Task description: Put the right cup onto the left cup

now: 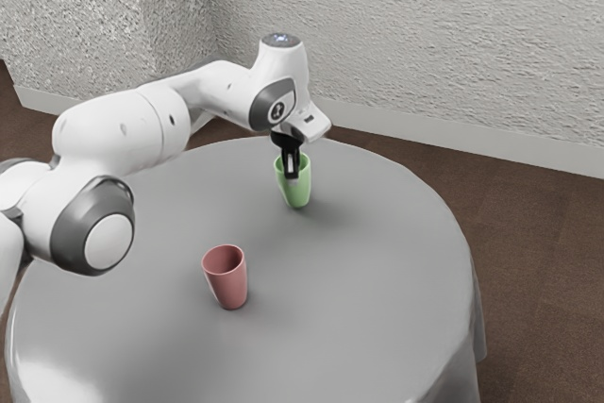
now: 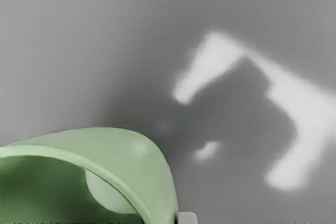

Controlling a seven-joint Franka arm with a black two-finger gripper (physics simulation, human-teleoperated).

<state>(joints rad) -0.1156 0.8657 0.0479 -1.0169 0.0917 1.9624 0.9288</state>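
My gripper (image 1: 291,167) points down at the green cup (image 1: 299,193), overlapping the near side of its rim in the exterior view. That cup is upright, with a shadow close beside its base. In the wrist view the green cup (image 2: 139,153) is large at the lower edge, its rim and part of its hollow inside showing. The red cup (image 1: 229,288) stands upright and open-topped on the table, nearer the exterior view's camera and further to that view's left.
A grey cloth covers the round table (image 1: 363,261), which also forms the background below my hand. The arm reaches over the table's far left part in the exterior view. A rough pale wall (image 1: 425,54) rises behind the table.
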